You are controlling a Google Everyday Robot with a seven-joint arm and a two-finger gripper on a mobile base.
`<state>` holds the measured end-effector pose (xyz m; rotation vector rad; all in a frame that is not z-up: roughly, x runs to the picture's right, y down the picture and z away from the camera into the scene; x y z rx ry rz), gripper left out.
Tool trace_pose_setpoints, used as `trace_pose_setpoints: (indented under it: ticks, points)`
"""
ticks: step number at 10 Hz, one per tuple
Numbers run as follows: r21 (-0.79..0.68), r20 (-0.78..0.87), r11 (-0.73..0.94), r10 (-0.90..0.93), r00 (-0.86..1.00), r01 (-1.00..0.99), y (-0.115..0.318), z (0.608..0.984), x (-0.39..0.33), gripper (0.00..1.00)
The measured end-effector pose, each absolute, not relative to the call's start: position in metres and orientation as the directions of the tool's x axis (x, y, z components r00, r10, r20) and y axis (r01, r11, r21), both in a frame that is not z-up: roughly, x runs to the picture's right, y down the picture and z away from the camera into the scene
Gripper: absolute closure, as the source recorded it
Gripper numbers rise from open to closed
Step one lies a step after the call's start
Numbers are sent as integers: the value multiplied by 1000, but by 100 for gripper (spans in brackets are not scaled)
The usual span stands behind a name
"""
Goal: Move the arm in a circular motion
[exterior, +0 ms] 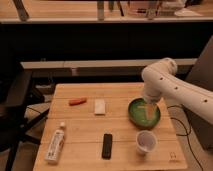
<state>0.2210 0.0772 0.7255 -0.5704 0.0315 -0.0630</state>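
Note:
The arm (172,85) is large and white, made of thick rounded segments with small dark dots. It reaches in from the right edge, bends at a rounded elbow near the table's back right, and points down. Its slender pale gripper (149,111) hangs over the green bowl (144,113) on the right side of the wooden table (85,127). Nothing shows held in the gripper.
On the table lie an orange-red item (77,101), a white block (100,106), a white tube (55,143), a black remote (107,146) and a white paper cup (146,142). A dark chair (15,107) stands at the left. A cable (182,125) hangs at the right.

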Motion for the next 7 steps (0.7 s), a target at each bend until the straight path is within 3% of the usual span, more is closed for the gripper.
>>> trace_pose_setpoints:
  ticks: [7]
  points:
    - [-540,7,840,-66,998,59,66,736,219,20]
